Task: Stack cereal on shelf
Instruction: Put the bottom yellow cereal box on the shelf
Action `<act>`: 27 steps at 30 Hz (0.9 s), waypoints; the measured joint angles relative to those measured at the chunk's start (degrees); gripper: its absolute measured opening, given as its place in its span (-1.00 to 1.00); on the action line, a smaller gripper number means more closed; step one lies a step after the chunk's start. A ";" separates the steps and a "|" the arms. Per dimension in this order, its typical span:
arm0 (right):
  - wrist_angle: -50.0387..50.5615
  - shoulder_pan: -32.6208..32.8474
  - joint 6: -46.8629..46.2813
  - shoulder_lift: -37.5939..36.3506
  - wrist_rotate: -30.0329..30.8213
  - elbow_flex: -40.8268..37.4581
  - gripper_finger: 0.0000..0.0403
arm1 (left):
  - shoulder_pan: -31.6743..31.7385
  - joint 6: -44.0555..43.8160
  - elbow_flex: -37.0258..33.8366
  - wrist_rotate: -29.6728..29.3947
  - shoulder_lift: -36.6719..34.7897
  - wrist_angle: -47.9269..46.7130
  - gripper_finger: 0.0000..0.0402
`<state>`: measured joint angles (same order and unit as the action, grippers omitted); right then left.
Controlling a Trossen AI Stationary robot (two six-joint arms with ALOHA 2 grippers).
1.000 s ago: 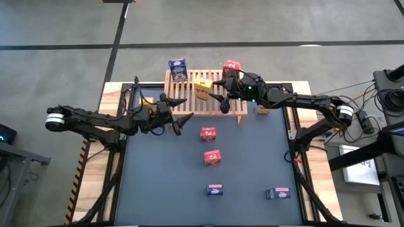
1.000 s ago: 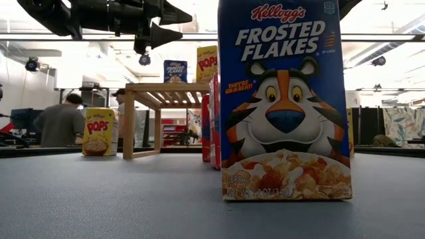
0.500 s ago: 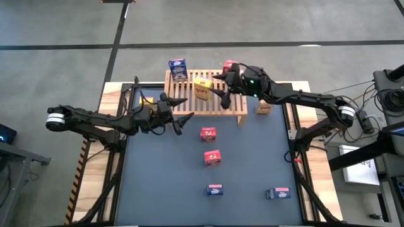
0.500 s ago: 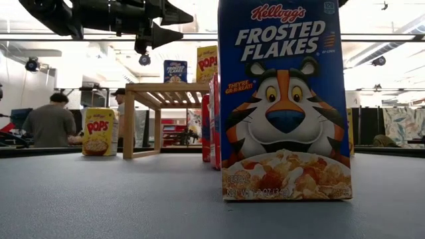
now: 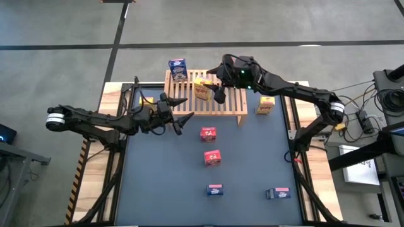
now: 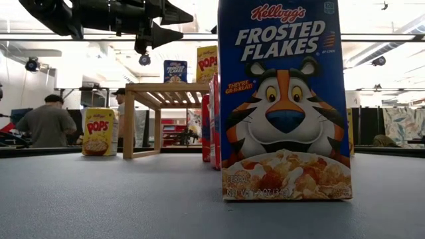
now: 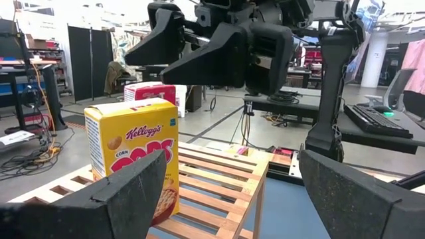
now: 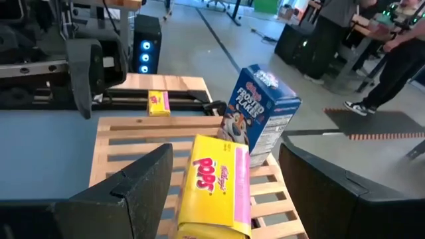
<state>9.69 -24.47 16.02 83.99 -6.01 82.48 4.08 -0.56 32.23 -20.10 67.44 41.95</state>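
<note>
Since a second ago the right arm has risen a little over the shelf, and its right gripper now hovers over the slats with jaws spread and nothing between them, right beside the yellow Pops box; the red box that stood at the shelf's far right corner is now hidden under the arm, and another yellow box shows uncovered on the desk by the shelf's right end. The left gripper has not moved: it waits open and empty just in front of the shelf's left part. By the look of it, the step in hand is taking hold of the yellow Pops box to set it right. That box rests on the slats, its printed front turned toward the desk's front, and in the right wrist view it looks tilted rather than square. Its long axis runs bottom to top of the carton, roughly upright. A good grasp would bring the fingers down over the narrow sides, centred, closing gently so the light card does not crush or skid along the bars, and keeping clear of the blue Frosted Flakes box at the shelf's far left corner.
</note>
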 joint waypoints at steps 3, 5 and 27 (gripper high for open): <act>1.28 -0.07 -0.38 0.76 -0.07 0.65 0.32 | 0.00 0.00 0.00 -0.01 0.00 0.00 0.63; 2.27 -0.07 -0.03 1.33 -0.08 0.95 0.32 | 0.00 0.00 0.00 -0.02 0.00 0.00 0.63; 6.39 -1.27 -1.97 5.01 -0.40 4.02 0.82 | 0.00 0.02 0.00 -0.04 0.00 -0.01 0.63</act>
<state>16.07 -25.74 14.05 89.00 -6.40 86.50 4.08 -0.54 32.23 -20.14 67.44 41.95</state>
